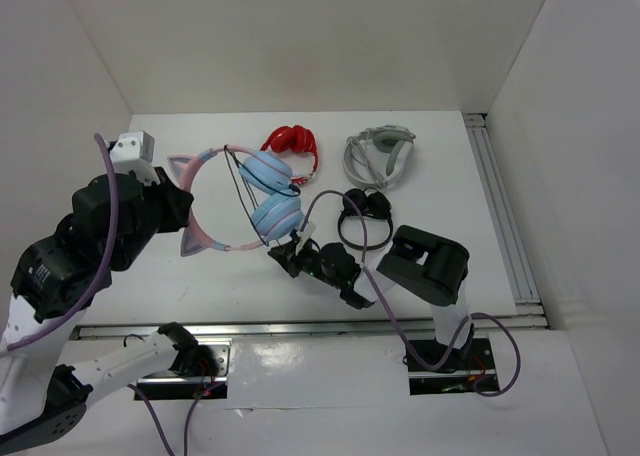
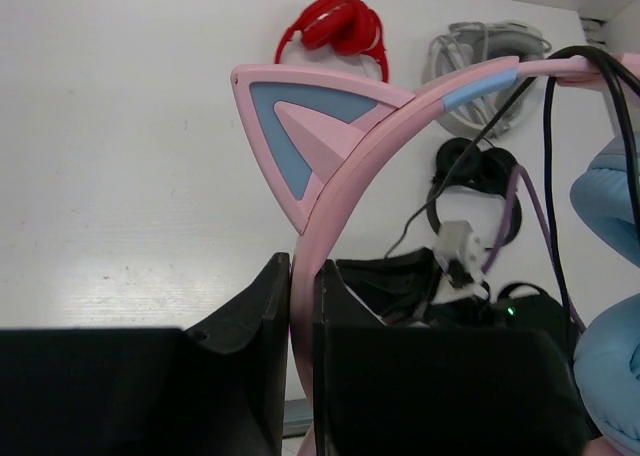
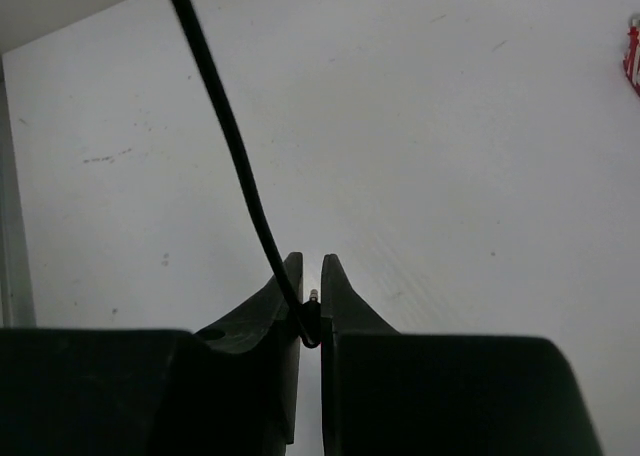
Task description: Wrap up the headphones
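Observation:
The headphones [image 1: 272, 194] have a pink headband [image 2: 400, 116] with cat ears [image 2: 300, 126] and two light blue earcups [image 1: 268, 171]. They are lifted at the left middle of the table. My left gripper [image 1: 183, 207] [image 2: 302, 266] is shut on the headband between the two ears. The thin dark cable [image 1: 240, 196] [image 3: 235, 146] runs across the earcups down to my right gripper [image 1: 283, 259] [image 3: 311, 266]. That gripper sits just below the lower earcup, shut on the cable's plug end [image 3: 313, 314]. The metal tip of the plug shows between the jaws.
A red pair of headphones [image 1: 292, 141] lies behind the earcups, a grey-white pair [image 1: 380, 158] at the back right. A small black pair [image 1: 362, 216] lies beside my right arm. A metal rail [image 1: 500, 206] runs along the right wall. White walls enclose the table.

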Robot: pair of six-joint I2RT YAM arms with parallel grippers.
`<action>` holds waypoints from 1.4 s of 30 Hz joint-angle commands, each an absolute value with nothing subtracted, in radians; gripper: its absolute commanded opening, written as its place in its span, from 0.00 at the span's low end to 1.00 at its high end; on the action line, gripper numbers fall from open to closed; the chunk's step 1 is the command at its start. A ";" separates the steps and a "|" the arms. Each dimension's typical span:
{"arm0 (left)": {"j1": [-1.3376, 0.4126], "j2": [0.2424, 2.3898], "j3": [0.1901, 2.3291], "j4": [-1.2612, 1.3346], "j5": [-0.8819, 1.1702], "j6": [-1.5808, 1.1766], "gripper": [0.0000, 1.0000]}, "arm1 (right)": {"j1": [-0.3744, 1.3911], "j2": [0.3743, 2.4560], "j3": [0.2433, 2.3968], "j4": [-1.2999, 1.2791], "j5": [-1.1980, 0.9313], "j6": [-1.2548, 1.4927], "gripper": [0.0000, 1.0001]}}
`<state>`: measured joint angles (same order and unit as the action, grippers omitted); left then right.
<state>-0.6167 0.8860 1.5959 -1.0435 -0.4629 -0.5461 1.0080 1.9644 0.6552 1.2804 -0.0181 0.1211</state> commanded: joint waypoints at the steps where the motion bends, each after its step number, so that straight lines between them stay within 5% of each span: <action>1: -0.611 0.859 1.579 -0.928 -0.624 -0.643 0.00 | 1.072 1.887 0.582 1.359 0.107 0.091 0.00; 10: -0.601 0.908 1.454 -0.842 -0.816 -0.672 0.00 | 1.222 1.605 0.482 1.103 0.254 0.049 0.00; 15: -0.601 0.982 1.398 -0.779 -0.864 -0.623 0.00 | 1.299 1.429 0.652 0.525 0.242 -0.003 0.00; 22: -0.601 1.038 1.338 -0.769 -0.876 -0.563 0.00 | 1.422 1.284 0.823 0.062 0.314 -0.054 0.00; 42: -0.893 0.859 1.063 -0.506 -0.617 -0.146 0.00 | 1.606 1.373 1.363 -0.782 0.661 -0.144 0.00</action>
